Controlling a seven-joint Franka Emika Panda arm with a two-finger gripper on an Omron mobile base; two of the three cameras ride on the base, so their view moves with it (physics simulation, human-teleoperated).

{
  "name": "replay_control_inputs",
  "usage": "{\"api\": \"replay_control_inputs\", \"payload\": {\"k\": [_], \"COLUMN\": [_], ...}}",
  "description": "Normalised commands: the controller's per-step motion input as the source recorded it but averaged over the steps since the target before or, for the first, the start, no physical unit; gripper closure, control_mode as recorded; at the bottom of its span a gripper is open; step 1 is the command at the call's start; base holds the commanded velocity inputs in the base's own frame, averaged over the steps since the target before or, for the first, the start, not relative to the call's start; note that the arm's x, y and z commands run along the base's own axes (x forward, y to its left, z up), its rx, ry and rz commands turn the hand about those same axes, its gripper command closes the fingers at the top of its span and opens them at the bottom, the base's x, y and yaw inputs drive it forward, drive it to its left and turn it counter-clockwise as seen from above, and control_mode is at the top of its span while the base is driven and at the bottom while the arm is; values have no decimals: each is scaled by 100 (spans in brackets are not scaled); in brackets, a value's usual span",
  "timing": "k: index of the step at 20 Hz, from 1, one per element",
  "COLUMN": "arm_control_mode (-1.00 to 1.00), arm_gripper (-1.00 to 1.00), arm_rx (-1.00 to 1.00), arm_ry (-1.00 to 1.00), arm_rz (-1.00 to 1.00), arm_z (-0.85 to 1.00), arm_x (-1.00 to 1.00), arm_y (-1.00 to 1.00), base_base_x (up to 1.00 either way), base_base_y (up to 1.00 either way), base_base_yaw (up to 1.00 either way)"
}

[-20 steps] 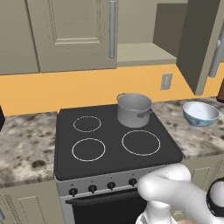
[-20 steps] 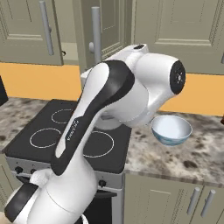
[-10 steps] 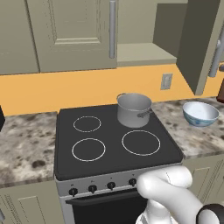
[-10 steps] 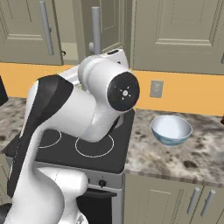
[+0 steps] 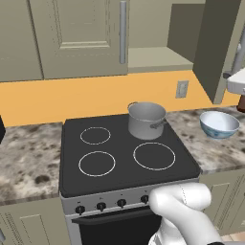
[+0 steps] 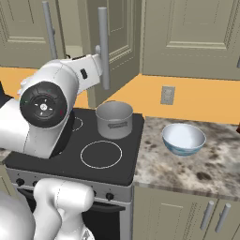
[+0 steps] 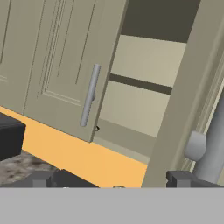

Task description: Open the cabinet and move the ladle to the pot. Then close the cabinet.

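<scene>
Now the cabinet [image 5: 158, 52] has one door swung open. The fingers [image 7: 116, 177] are spread wide, holding nothing. Next, the ladle must be found; the pot [image 5: 146, 119] waits on the stove [image 5: 119, 158].

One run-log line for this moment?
cabinet: right door open, left shut | tool: open, empty, beside open door's handle | pot: on stove, no ladle

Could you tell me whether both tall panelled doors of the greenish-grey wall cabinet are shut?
No, the right door of the cabinet stands swung open, baring a shelf, while the left door is closed.
</scene>
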Motion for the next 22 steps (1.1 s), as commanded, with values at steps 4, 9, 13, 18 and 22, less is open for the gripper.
{"api": "replay_control_inputs", "payload": {"k": [4,9,13,18,22], "arm_control_mode": [-100,-100,-100,-100,-100], "arm_gripper": [-100,-100,-100,-100,-100], "arm_rx": [-2,-10,-12,-10,-5], "arm_ry": [0,-1,5,7,0], "arm_rz": [-23,-24,-31,-32,-31], "arm_z": [0,0,0,-8,-22], "arm_x": [-3,15,47,71,89], "arm_y": [64,54,49,31,1], "base_base_x": [0,0,0,0,0], "base_base_y": [0,0,0,0,0], "base_base_yaw": [0,0,0,0,0]}}
